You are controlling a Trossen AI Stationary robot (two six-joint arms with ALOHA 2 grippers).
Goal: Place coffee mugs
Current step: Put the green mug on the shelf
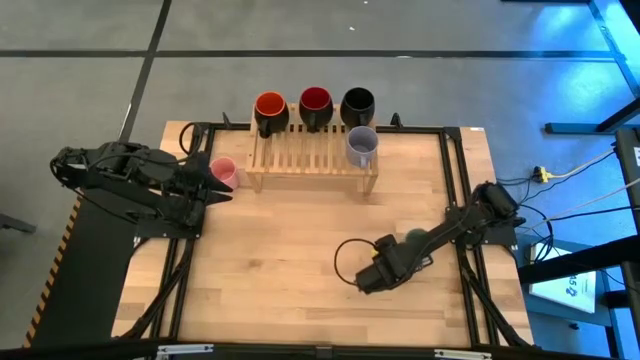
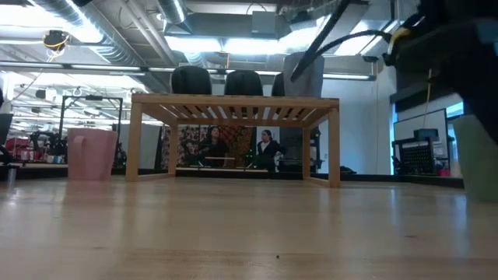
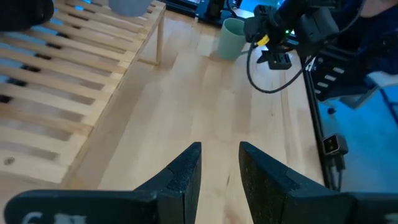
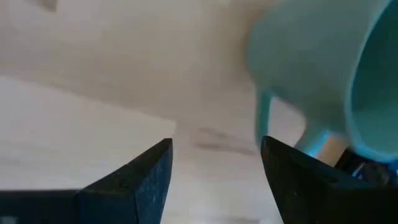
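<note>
A wooden rack [image 1: 312, 158] stands at the table's far middle. On its far side sit the orange [image 1: 270, 105], dark red [image 1: 315, 102] and black [image 1: 357, 103] mugs, and the lavender mug [image 1: 361, 146] is on its right end. The pink mug [image 1: 224, 172] stands on the table left of the rack, close beside my open left gripper [image 3: 219, 149], which has nothing between its fingers. The green mug [image 4: 323, 74] stands on the table at the right, its handle [image 4: 266, 121] toward my right gripper [image 4: 214, 146]. That gripper points down, open, with the mug just outside one finger.
A black cable loop [image 1: 347, 262] hangs off my right arm over the middle of the table. Dark frame rails [image 1: 452, 170] run along the table's left, right and far sides. Bare wood lies between the rack and the near edge. People sit in the room beyond the rack [image 2: 233, 105].
</note>
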